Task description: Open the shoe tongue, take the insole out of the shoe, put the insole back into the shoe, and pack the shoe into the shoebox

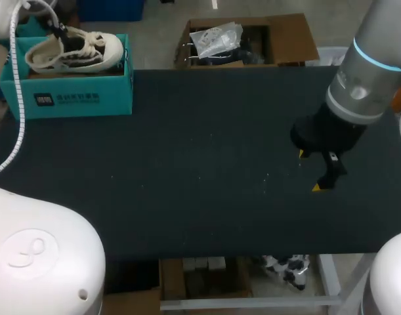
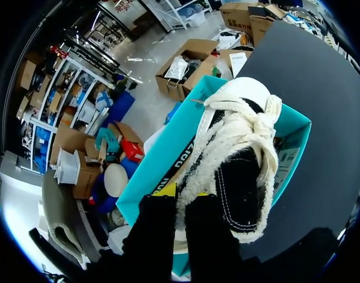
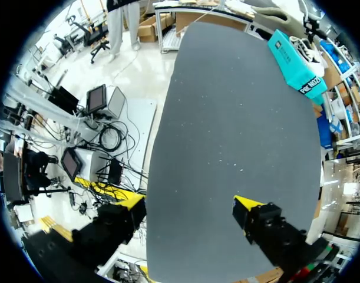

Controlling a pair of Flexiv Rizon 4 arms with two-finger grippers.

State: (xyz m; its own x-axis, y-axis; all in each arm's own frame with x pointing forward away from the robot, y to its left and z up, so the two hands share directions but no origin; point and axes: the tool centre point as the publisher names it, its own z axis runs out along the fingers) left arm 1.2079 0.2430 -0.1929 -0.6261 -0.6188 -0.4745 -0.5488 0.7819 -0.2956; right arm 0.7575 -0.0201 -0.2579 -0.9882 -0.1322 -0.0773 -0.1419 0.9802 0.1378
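Note:
A cream low-top shoe point(image 1: 75, 51) with a dark lining sits upright in the open teal shoebox point(image 1: 75, 95) at the table's far left corner. My left gripper point(image 1: 56, 27) is over the shoe's opening end. In the left wrist view its fingers point(image 2: 156, 236) are pinched on the edge of the shoe point(image 2: 238, 159), with the teal shoebox point(image 2: 162, 159) under it. My right gripper point(image 1: 310, 171) hangs open over bare mat at the right, holding nothing. From the right wrist, that gripper point(image 3: 188, 205) spreads wide, and the shoebox point(image 3: 294, 65) and shoe point(image 3: 303, 47) lie far ahead. No insole shows.
The dark table mat point(image 1: 200, 157) stretches between the box and my right arm, with a few pale specks on it. A white cable point(image 1: 16, 118) from my left arm hangs across the table's left edge beside the box.

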